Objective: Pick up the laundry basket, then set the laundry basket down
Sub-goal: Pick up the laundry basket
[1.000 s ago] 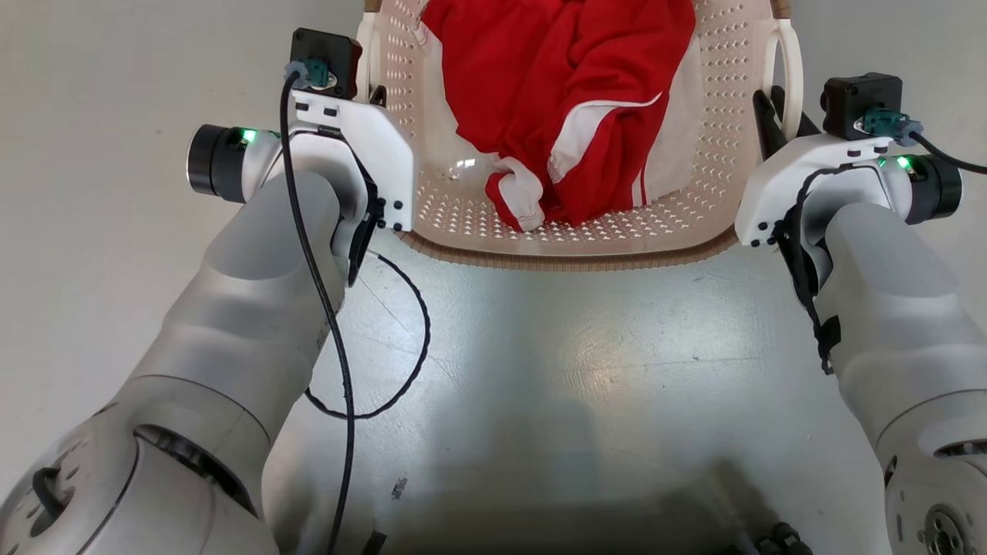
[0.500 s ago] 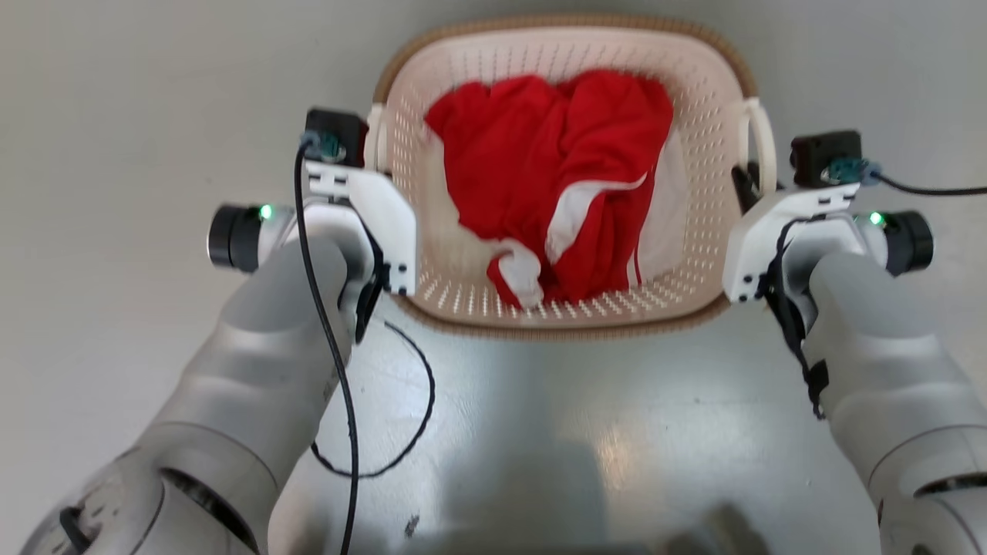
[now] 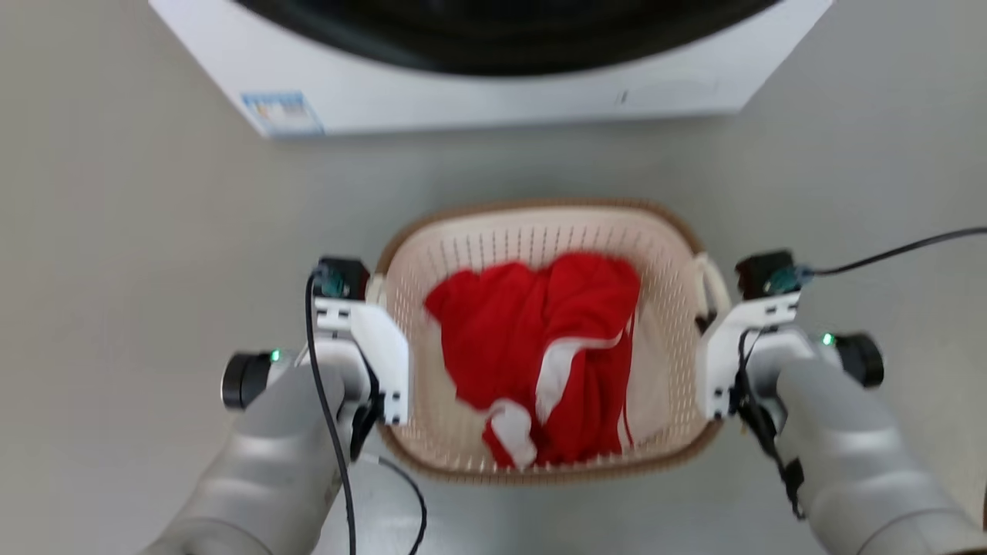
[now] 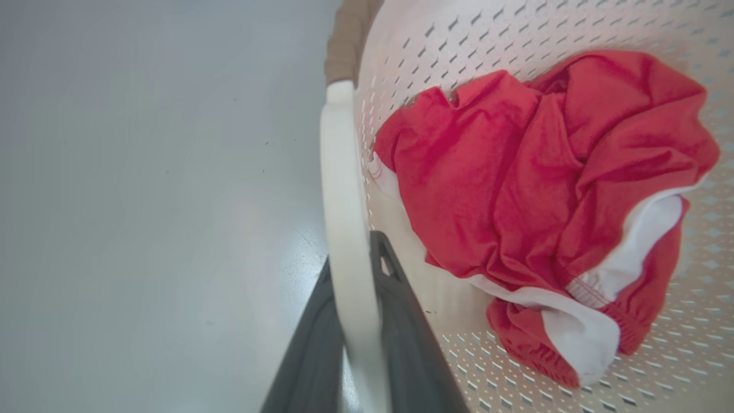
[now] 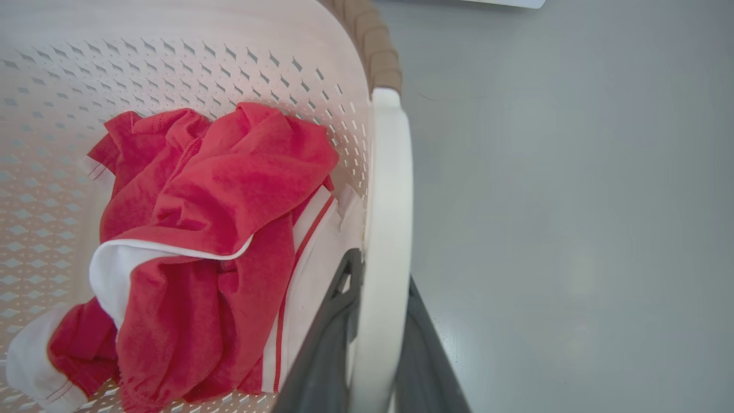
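Cream-white perforated plastic with a brown woven-look rim: we record the laundry basket (image 3: 540,231) at the centre of the head view, between the two pale forearms, over the grey floor (image 3: 116,231). We cannot tell whether its base touches the floor. A crumpled red and white garment (image 3: 532,339) lies inside it. The white washing machine (image 3: 493,92) occupies the top of that frame, apart from the basket's far rim.

We find the left gripper (image 4: 351,255) at the bottom centre of the left wrist view, its two dark fingers clamped on the basket's white left handle (image 4: 341,172), one finger outside the loop and one inside, next to the perforated wall. In the right wrist view the right gripper (image 5: 379,269) is likewise closed on the white right handle (image 5: 390,172), a finger on either side. In the head view both wrists sit close beside the basket, at centre left and centre right. A black cable (image 3: 328,432) runs down the left forearm.
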Robot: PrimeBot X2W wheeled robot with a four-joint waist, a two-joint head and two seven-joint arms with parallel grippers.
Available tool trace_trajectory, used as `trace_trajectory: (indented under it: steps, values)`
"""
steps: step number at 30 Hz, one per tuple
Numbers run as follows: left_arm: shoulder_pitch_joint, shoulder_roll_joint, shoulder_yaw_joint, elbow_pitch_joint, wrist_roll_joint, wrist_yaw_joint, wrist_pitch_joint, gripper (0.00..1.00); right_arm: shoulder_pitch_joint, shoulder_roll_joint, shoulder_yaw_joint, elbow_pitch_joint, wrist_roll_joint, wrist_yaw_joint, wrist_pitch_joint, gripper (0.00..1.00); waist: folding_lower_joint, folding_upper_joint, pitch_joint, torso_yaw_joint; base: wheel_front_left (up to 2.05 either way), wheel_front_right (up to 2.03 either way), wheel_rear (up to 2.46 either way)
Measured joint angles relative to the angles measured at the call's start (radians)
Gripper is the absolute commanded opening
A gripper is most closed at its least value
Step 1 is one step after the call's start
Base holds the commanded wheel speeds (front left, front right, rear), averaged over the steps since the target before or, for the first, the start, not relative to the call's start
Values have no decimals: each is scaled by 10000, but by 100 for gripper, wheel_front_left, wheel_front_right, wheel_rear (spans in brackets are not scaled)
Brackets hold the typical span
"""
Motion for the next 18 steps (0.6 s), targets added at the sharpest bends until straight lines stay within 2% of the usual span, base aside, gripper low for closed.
trace_trajectory:
  steps: [10,18]
  values:
    - [1444,35,-111,127,-387,-424,715,0,1342,-10,1461,-516,1559,-12,1287,0,0,0,-2498,-274,0,0,0]
    - [2462,63,-345,29,-673,-433,1089,0,2190,-27,2314,-688,2447,-15,1954,0,0,0,-4311,-449,0,0,0]
